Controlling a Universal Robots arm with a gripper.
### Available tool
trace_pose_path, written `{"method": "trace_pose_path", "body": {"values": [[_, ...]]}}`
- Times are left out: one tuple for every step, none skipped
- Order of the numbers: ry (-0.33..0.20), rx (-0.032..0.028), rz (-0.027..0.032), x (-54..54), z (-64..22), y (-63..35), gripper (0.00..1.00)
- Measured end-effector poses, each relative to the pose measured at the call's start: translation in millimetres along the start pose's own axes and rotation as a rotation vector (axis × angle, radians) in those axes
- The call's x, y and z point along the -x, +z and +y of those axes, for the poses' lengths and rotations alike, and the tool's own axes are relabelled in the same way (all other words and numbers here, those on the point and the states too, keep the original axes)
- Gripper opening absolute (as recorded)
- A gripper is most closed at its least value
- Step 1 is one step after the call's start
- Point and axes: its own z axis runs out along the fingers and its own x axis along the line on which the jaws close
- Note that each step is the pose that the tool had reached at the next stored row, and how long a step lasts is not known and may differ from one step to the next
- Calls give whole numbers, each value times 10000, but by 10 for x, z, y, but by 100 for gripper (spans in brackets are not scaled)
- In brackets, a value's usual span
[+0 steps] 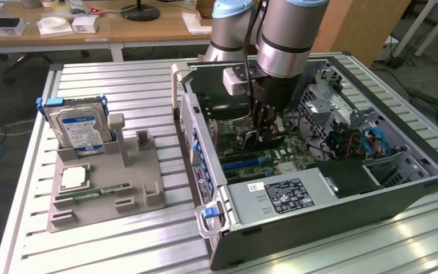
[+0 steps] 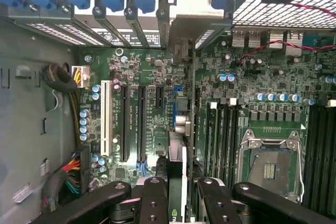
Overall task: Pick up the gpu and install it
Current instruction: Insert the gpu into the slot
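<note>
Fingers (image 2: pixel 176 195) pinch the gpu (image 2: pixel 177 156) edge-on, its long axis along the motherboard (image 2: pixel 152 66) slots, hanging inside the open case (image 1: pixel 401 188).

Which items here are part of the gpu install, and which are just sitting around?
In play:
- claw, shut on the thin dark gpu card
- open black computer case
- green motherboard

Lying about:
- silver hard drive with blue-and-white label
- narrow green memory stick
- grey parts holder

The gpu (image 2: pixel 177 169) is a thin dark card seen edge-on. It stands upright inside the open computer case (image 1: pixel 424 177), over the motherboard's (image 2: pixel 157 77) expansion slots.
</note>
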Motion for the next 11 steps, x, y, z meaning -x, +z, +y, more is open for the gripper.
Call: {"method": "trace_pose_path", "body": {"values": [[0,0,0,-2,1,22,27],[0,0,0,-3,2,32,27],[-1,0,0,-5,4,42,27],[-2,0,0,-8,5,50,27],[-2,0,1,-12,7,56,27],[-1,1,2,-17,8,59,27],[0,0,2,-21,9,63,27],[2,-1,4,-24,11,67,27],[1,-1,7,-27,12,71,27],[0,-1,11,-30,12,75,27],[-1,0,17,-34,13,78,27]]}}
